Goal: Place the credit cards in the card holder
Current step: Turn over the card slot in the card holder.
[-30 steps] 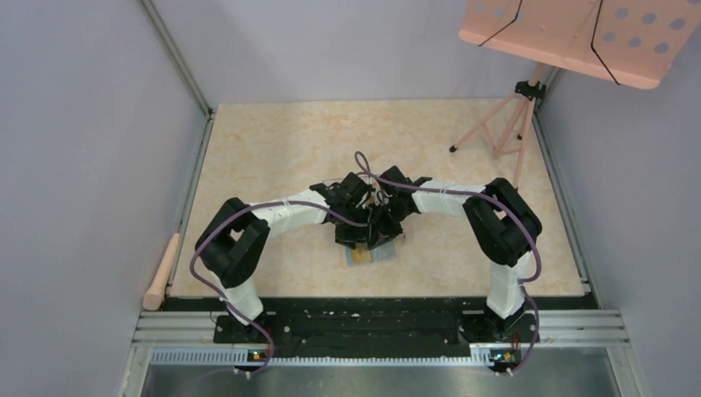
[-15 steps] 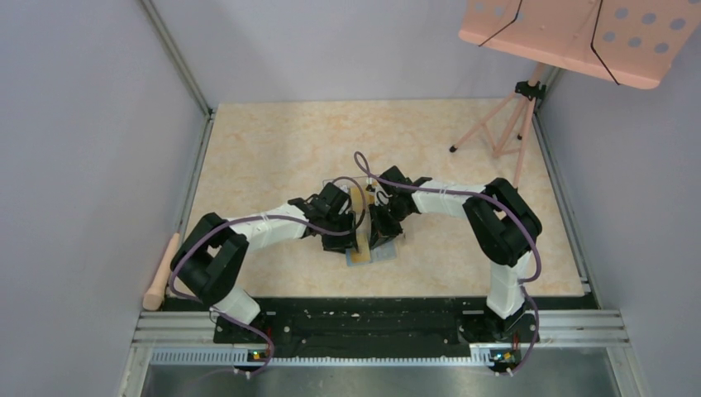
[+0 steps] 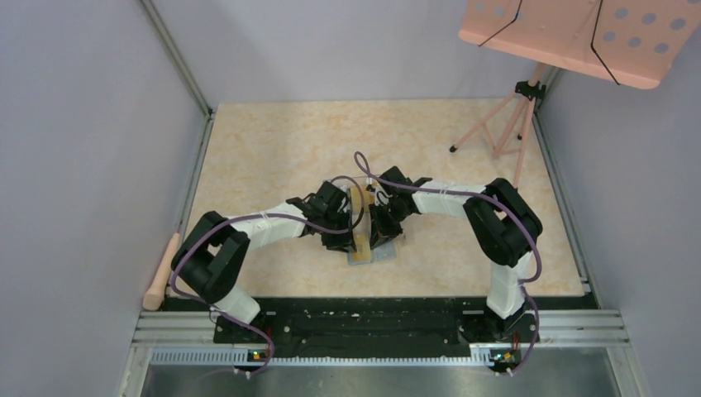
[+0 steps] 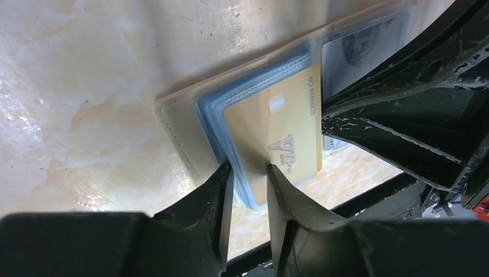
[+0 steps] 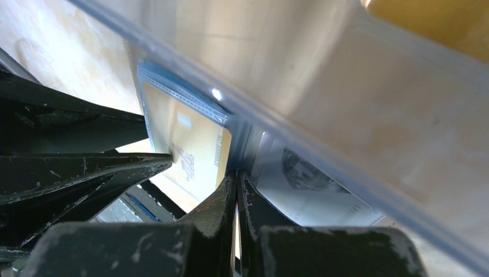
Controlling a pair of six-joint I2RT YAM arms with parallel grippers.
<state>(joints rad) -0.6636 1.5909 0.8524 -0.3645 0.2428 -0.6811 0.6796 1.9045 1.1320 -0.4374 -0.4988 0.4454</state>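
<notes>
Card holder [image 4: 179, 133] is seen lying open and flat on the table [image 4: 86, 86], between the two arms at the middle of the top view. A golden credit card [image 4: 271, 121] is seated in its blue sleeve pocket [image 4: 210, 115]. The card's long axis is judged parallel to the fold, with one long edge exposed toward the fold. That claw is held narrow but not closed. Its tips are set down from above, one at the sleeve edge and one on the card's face, so the card lies directly beneath and ahead of it. The right gripper [image 5: 237, 176] is fully closed on nothing and appears pressed at the fold, just beside the card. The right arm is therefore taken as the one placed to push the card deeper across its long axis.

The right wrist view shows a grey printed card [image 5: 305, 184] in the opposite pocket clearly, and a clear plastic edge [image 5: 259, 118] crossing close to the lens. In the top view the holder is largely hidden by the grippers.
</notes>
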